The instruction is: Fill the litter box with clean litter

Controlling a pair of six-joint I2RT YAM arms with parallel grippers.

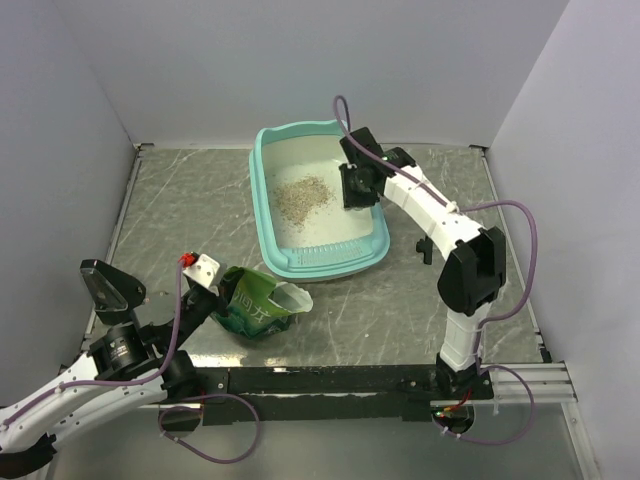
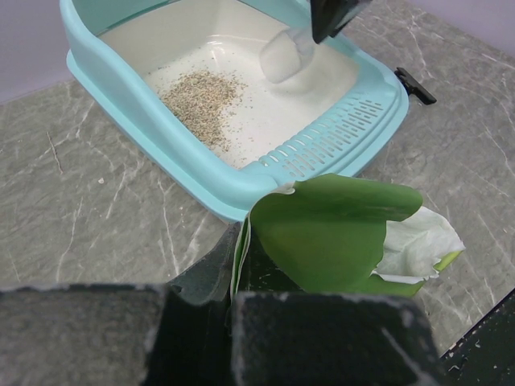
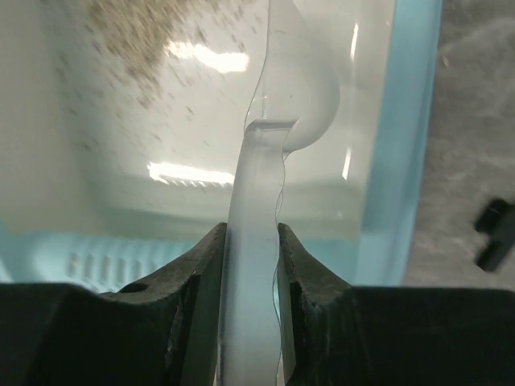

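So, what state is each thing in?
litter box: upright, floor mostly bare.
clean litter: small heap inside the box.
clear scoop: over the box, looks empty.
green bag: open, slumped on the table.
left gripper: shut on the green bag.
right gripper: shut on the clear scoop.

Robot lab cell: bare white walls [image 1: 300, 60] around a marbled tabletop [image 1: 180, 210], aluminium rail [image 1: 525, 376].

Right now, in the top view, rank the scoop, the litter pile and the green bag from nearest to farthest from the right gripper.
From the right gripper:
1. scoop, clamped between its fingers.
2. litter pile, beside it, inside the litter box.
3. green bag, on the table outside the box, over by the left arm.
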